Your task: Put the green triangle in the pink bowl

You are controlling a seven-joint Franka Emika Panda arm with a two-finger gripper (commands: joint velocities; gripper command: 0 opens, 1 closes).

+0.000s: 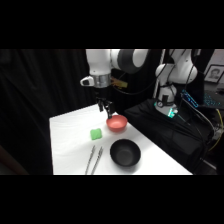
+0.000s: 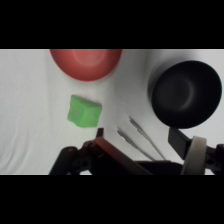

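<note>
The green triangle [image 1: 96,133] is a small bright green block lying on the white table [image 1: 70,145], left of and slightly nearer than the pink bowl [image 1: 116,123]. My gripper [image 1: 106,109] hangs high above the table, nearer than the pink bowl and the green triangle, clear of both. In the wrist view the green triangle [image 2: 84,111] lies just below the pink bowl [image 2: 86,62], ahead of the finger on the picture's left. The gripper [image 2: 137,135] is open, with nothing held between its fingers.
A larger black bowl [image 1: 125,152] stands near the table's front, right of the metal tongs [image 1: 93,159]. The wrist view shows the black bowl [image 2: 186,94] at the right and the tongs [image 2: 140,137] beneath the gripper. Dark clutter and cables lie beyond the table's right edge.
</note>
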